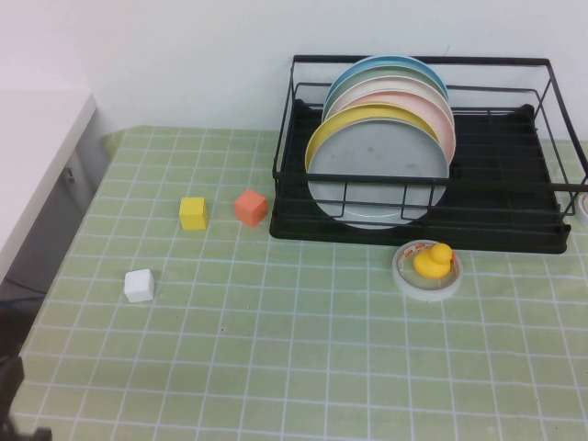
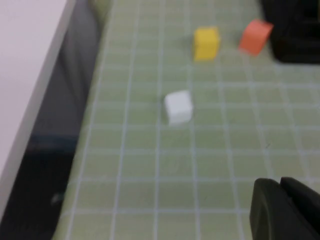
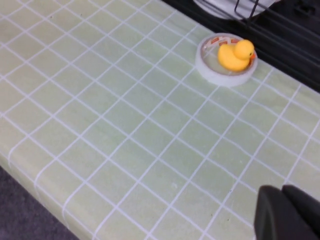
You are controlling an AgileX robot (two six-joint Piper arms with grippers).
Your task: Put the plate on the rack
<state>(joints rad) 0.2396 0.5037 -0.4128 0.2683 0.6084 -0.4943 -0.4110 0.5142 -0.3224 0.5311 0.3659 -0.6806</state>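
Grey plate (image 1: 378, 175) upright in rack (image 1: 496, 234), table's far right. Left gripper (image 2: 281, 186) and right gripper (image 3: 282, 192) pressed together, empty, near edge.

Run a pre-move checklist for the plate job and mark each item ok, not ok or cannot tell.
1. Grey plate stands upright in the rack, frontmost of the row: ok.
2. Yellow plate sits right behind it in the rack: ok.
3. Left gripper shut, holding nothing, above the table near the white cube: ok.
4. Right gripper shut, holding nothing, above the table near the duck: ok.
5. Whether the plate rests firmly in a slot: cannot tell.
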